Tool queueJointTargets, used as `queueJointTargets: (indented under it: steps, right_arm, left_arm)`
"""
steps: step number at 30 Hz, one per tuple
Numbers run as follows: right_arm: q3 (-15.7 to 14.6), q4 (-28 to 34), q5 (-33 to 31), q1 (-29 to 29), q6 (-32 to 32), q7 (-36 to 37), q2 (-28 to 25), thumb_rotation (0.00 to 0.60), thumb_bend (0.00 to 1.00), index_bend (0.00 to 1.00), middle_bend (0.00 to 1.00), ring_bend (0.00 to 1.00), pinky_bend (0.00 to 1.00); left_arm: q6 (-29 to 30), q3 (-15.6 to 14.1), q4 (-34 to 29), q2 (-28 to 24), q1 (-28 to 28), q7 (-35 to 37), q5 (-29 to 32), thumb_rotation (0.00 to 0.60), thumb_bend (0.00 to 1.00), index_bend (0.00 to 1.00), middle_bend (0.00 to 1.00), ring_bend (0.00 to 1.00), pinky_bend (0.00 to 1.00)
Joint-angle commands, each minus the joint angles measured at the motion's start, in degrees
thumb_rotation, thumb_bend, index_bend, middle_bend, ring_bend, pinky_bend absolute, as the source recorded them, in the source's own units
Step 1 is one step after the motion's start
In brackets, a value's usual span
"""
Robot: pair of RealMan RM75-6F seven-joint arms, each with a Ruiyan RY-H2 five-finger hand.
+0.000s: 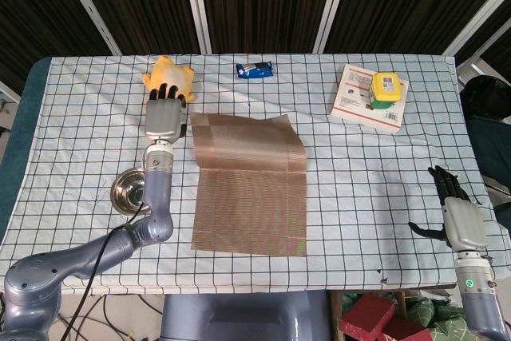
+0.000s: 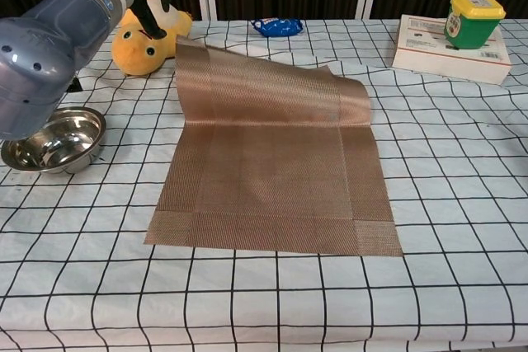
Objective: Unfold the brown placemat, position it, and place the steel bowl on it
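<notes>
The brown placemat lies opened out at the table's middle. Its near half is flat; its far edge is still raised, with the far-right corner curling. My left hand is at the mat's far-left corner and has let go of it. The steel bowl stands upright left of the mat, partly hidden by my left forearm in the head view. My right hand hovers over the table's right front part, fingers apart and holding nothing; the chest view does not show it.
A yellow plush duck lies just beyond my left hand. A blue snack packet is at the far middle. At the far right, a white box carries a green jar.
</notes>
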State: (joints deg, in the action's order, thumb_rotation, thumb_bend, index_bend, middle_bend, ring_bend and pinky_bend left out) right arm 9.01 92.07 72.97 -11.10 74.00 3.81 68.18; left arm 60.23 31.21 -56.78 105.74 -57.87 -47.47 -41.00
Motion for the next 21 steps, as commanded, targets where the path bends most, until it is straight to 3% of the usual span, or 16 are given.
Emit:
queueJointTargets:
  steps: [1,6,11,21]
  right_arm:
    - [0.0,0.0,-0.1,0.0,-0.1,-0.2,0.0,0.600,0.06,0.00,0.00,0.00,0.16]
    - [0.0,0.1,-0.1,0.0,0.0,-0.4,-0.1,0.600,0.06,0.00,0.00,0.00,0.16]
    - [-0.3,0.1,0.4,0.0,0.1,-0.6,-0.1,0.600,0.06,0.00,0.00,0.00,0.16]
    - [-1.2,-0.2,2.2,0.0,0.5,-2.1,-0.1,0.600,0.03,0.00,0.00,0.00,0.16]
  left_arm:
    - [-1.0,-0.8,0.3,-0.8,0.4,-1.4,1.9,0.600,0.01,0.06,0.06,0.02,0.09]
    - [-0.3,-2.7,-3.7,-4.0,2.6,0.2,0.0,0.600,0.01,0.03,0.06,0.02,0.09]
    - [2.5,-5.8,-15.1,-11.5,8.5,5.6,-5.7,0.600,0.01,0.04,0.07,0.02,0.09]
    - [13.5,-17.5,-38.9,-31.0,26.3,18.3,-21.4,0.600,0.01,0.05,0.08,0.02,0.09]
